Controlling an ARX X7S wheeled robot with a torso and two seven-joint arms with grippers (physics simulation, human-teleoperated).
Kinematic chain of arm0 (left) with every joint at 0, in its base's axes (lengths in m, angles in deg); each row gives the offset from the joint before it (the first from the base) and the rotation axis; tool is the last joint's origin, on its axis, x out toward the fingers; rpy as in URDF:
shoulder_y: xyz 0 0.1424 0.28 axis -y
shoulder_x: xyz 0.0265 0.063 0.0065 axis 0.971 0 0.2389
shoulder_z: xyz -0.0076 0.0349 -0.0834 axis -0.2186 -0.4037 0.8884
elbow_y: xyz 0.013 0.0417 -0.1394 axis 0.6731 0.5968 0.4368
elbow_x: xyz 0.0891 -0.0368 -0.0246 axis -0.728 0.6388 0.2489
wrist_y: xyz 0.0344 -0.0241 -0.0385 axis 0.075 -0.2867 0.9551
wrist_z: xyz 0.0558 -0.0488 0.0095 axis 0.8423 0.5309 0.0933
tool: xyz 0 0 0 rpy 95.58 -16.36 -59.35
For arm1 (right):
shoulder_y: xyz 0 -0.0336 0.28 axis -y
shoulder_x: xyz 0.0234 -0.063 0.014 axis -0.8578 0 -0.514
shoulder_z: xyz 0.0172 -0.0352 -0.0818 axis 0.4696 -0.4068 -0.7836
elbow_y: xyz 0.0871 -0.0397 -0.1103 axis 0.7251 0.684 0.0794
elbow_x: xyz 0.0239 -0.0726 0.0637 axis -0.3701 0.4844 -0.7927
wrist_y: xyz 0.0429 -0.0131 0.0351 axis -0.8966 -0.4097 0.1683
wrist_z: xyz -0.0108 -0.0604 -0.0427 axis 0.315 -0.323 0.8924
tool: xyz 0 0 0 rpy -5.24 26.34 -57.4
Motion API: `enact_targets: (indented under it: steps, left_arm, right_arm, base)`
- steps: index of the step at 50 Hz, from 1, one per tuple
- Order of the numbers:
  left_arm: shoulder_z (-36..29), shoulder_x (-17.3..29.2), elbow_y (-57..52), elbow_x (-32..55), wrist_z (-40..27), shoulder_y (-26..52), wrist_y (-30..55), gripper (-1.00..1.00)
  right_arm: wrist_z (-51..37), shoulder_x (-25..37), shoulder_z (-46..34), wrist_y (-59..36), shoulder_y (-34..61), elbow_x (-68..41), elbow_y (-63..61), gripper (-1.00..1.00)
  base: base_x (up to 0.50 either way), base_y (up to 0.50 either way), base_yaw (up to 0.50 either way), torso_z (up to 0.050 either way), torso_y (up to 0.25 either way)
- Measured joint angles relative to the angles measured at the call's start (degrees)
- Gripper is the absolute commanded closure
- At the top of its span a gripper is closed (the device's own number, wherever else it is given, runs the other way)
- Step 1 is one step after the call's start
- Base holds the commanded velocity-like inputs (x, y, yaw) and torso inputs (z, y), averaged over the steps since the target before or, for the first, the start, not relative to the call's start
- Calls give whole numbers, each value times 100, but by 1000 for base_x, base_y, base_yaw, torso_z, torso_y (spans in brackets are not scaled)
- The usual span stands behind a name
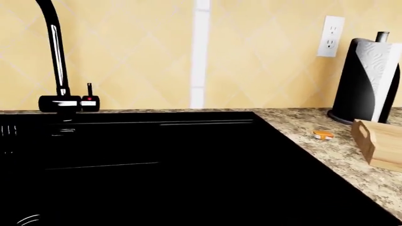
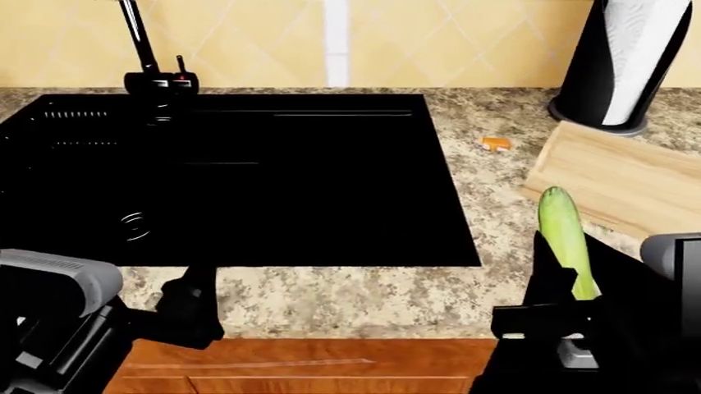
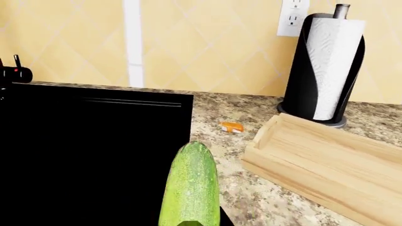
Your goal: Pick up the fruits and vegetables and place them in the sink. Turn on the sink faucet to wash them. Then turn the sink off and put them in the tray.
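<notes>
Status, early stage. My right gripper [image 2: 570, 316] is clamped on the cucumber [image 2: 565, 238], held above the granite counter [image 2: 482, 205] between the sink [image 2: 328, 205] and the tray [image 2: 625, 176]. Left gripper [image 2: 192, 308] hangs at the front counter edge carrying nothing; whether its jaws are apart I cannot tell. The sink looks empty, no water visible at the faucet [image 1: 60, 56]. No radish in view. Washing, shutting off and traying all remain, by my judgement.
</notes>
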Motion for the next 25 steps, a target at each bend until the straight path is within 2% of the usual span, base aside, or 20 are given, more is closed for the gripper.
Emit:
enact_targets:
  steps: [25]
  left_arm:
    - [-208, -109, 67, -587, 259, 169, -267, -100]
  right_arm:
    - [-774, 101, 890, -110, -693, 997, 463, 100]
  base:
    - [-21, 500, 0, 0, 0]
